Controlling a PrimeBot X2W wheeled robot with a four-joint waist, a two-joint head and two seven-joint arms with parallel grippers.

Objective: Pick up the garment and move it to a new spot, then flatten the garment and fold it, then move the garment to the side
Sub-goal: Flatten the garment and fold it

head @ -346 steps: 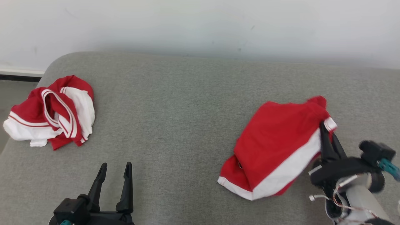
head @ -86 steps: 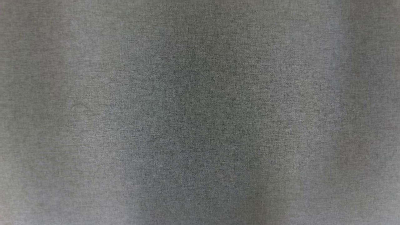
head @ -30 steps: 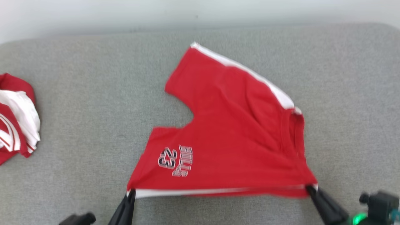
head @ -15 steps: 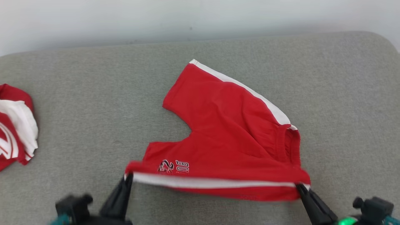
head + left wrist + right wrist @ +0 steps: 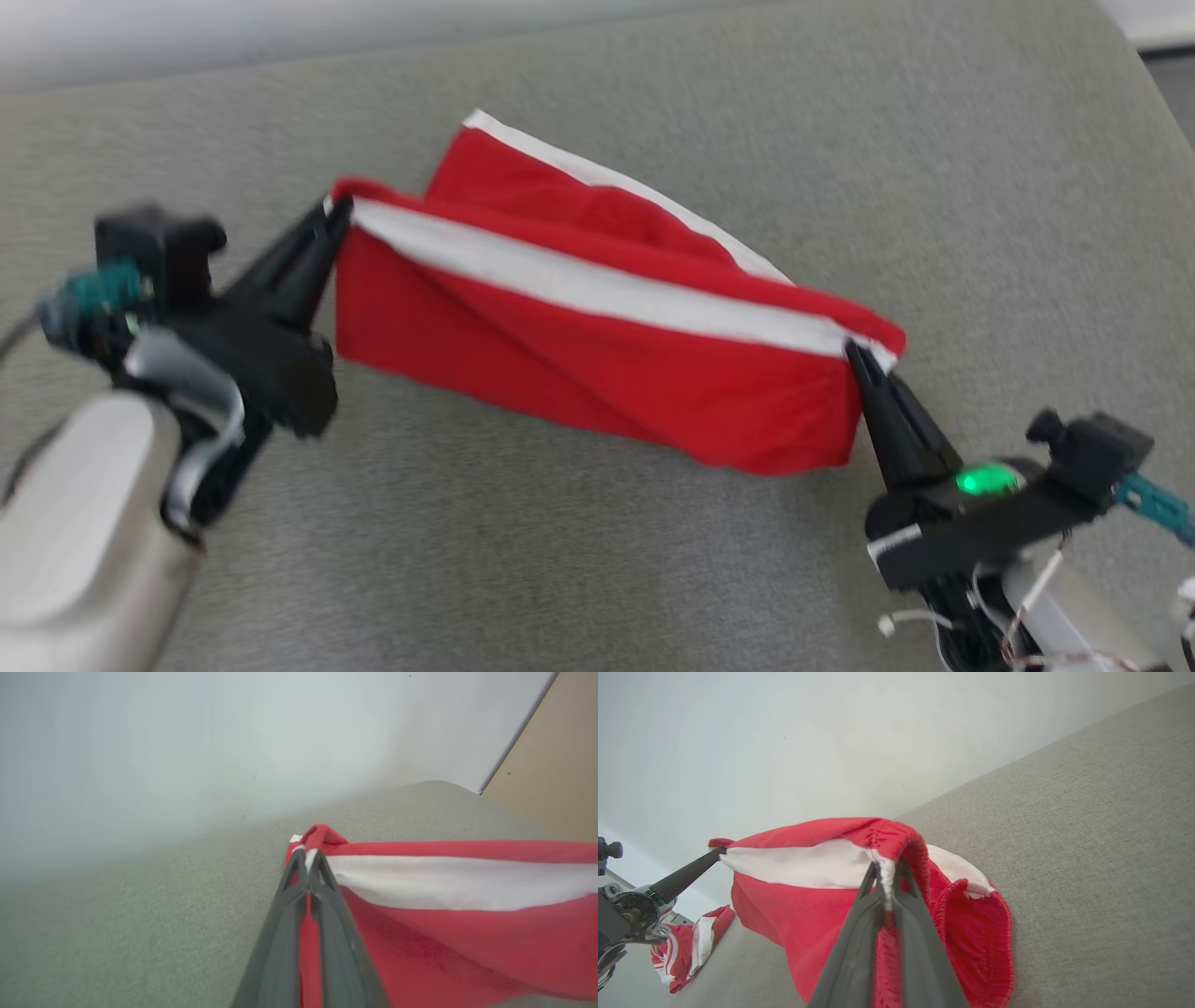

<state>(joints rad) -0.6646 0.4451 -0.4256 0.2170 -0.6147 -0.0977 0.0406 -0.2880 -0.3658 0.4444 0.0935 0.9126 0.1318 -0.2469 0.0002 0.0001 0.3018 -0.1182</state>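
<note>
The garment (image 5: 597, 364) is a pair of red shorts with a white side stripe. It hangs stretched between my two grippers above the grey cushion (image 5: 980, 187), and its far part still lies on the cushion. My left gripper (image 5: 336, 210) is shut on the left end of the striped edge, seen close in the left wrist view (image 5: 306, 856). My right gripper (image 5: 854, 350) is shut on the right end at the elastic waistband (image 5: 971, 933), with its tips (image 5: 886, 865) pinching the white seam. The lifted red panel (image 5: 467, 942) droops below the taut stripe.
A second red and white garment (image 5: 691, 947) lies crumpled on the cushion beyond my left gripper (image 5: 720, 851). A pale wall (image 5: 187, 742) runs behind the cushion, and a tan panel (image 5: 560, 765) stands at its right end. Bare grey cushion lies in front of the shorts.
Both grippers have raised the striped near edge and carried it away from me over the rest of the shorts. The printed front has turned under. The head camera has also shifted.
</note>
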